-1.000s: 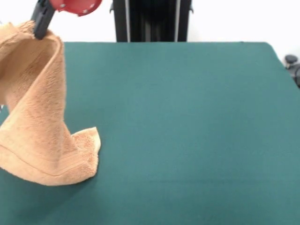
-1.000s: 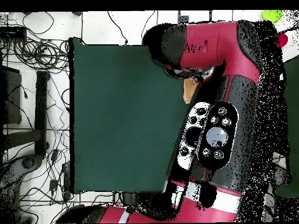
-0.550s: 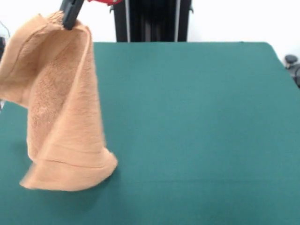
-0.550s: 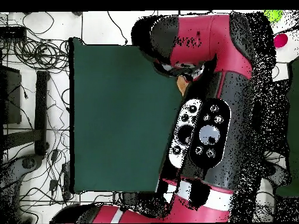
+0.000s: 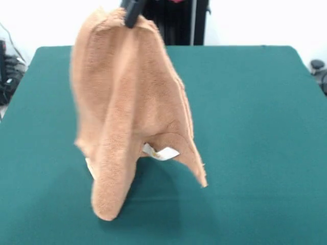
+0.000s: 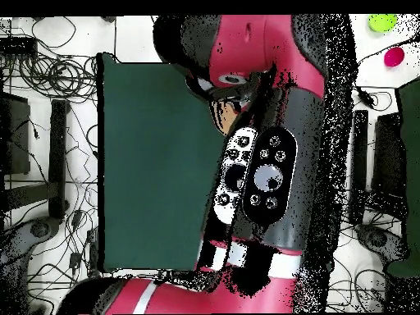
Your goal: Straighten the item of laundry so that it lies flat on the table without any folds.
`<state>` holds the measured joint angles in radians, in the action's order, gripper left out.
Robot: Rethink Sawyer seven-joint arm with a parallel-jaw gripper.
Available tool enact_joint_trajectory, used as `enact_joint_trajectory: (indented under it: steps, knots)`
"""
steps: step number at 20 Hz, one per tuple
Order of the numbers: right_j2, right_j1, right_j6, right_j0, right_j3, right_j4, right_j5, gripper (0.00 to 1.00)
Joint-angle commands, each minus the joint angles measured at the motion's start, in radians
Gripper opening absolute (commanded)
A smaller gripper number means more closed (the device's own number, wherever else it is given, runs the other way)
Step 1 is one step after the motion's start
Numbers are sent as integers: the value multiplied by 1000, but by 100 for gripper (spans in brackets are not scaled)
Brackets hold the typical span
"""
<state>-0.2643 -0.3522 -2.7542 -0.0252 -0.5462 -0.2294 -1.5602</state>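
The tan-orange towel (image 5: 127, 112) hangs in the air over the green table (image 5: 245, 127), bunched into long vertical folds, with a small white label showing near its lower middle. My gripper (image 5: 133, 11) is shut on the towel's top edge at the top of the front view; only its dark tips show. The towel's lowest point hangs just above or on the table near the front. In the overhead view the red and black arm covers most of the towel (image 6: 223, 121), leaving a small tan patch, and the gripper is hidden under the arm.
Cables and dark equipment (image 6: 49, 123) lie on the floor beside the table's edge in the overhead view. A dark object (image 5: 319, 69) sits just off the table's right corner in the front view.
The gripper has carried the towel from the table's left edge toward the middle, and the cloth has lifted off the surface and swung with it.
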Motion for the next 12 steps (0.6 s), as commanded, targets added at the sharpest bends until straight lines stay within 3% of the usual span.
enact_joint_trajectory:
  steps: [1, 12]
  knots:
    - [11, 37, -352, 46, -15, 75, -129, 0]
    - [-8, 24, -244, 21, -51, 92, -64, 0]
